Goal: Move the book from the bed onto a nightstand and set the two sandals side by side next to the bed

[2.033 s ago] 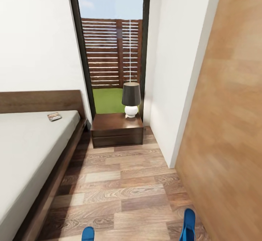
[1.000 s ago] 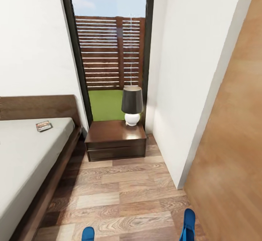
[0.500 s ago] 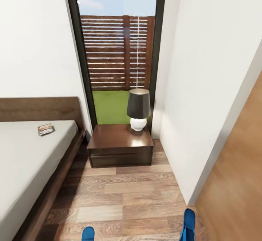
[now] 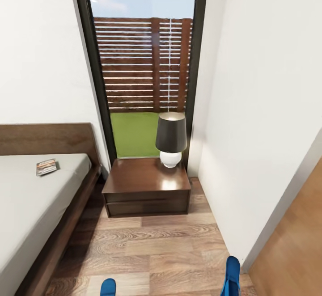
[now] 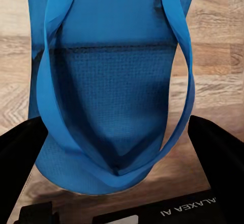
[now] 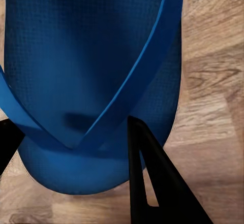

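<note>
Both arms are loaded: the left gripper (image 5: 119,183) has its black fingers (image 5: 20,158) clamped around one blue sandal (image 5: 112,87), and the right gripper (image 6: 76,163) pinches the other sandal (image 6: 91,71) above the wood-plank floor (image 4: 165,251). Ahead stands the nightstand (image 4: 145,188), its lamp (image 4: 171,138) at the back corner by the window (image 4: 141,68). The bed (image 4: 40,202) sits just beside the nightstand, and the book (image 4: 46,167) lies on the mattress near the headboard (image 4: 44,138).

A home bedroom: a low bed (image 4: 40,197) with a dark wooden headboard (image 4: 47,138) stands beside a matching nightstand (image 4: 146,188) bearing a black-shaded lamp (image 4: 171,138), on wood-plank floor (image 4: 161,251), before a tall dark-framed window (image 4: 141,63) overlooking grass and slatted fence.
</note>
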Tool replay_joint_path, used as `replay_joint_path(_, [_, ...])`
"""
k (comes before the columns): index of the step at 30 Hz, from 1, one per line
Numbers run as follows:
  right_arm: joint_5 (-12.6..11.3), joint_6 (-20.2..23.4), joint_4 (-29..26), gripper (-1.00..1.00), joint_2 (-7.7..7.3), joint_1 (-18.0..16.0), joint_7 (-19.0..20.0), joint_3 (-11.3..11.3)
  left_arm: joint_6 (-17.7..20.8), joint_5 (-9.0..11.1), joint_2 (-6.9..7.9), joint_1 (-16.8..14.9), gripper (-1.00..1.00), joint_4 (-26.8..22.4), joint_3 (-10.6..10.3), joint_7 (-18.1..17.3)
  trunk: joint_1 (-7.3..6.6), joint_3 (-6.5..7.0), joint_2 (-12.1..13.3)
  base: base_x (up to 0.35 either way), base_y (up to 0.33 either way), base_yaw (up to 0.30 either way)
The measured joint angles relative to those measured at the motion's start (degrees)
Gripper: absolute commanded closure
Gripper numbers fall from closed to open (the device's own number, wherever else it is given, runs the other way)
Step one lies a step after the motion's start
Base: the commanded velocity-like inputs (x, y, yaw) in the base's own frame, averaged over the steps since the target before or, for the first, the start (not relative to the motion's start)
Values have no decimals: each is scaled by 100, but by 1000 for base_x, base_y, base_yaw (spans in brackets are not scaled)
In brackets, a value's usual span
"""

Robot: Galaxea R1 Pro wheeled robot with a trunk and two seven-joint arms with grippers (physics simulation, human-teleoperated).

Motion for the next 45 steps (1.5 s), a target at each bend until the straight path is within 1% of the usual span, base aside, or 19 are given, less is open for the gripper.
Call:
replay_joint_path(13, [0, 0, 0, 100, 0, 0, 0, 1, 0, -1, 0, 1, 100, 0, -1, 0, 0, 0, 0, 314, 0, 0])
replay_joint_path(18, [-2, 0, 0, 100, 0, -1, 0, -3, -1, 1, 0, 0, 100, -1, 2, 0, 3, 0, 0, 60, 0, 48])
replay_joint_path(35, [0, 0, 1, 100, 1, -1, -1, 1, -1, 2, -8, -1, 100, -2, -6, 0, 3, 0, 0, 2, -1, 278])
replay_joint_path(45, [-1, 1, 1, 100, 1, -2, -1, -3, 2, 1, -8, 1, 100, -2, -7, 0, 3, 0, 0, 0, -82, 292])
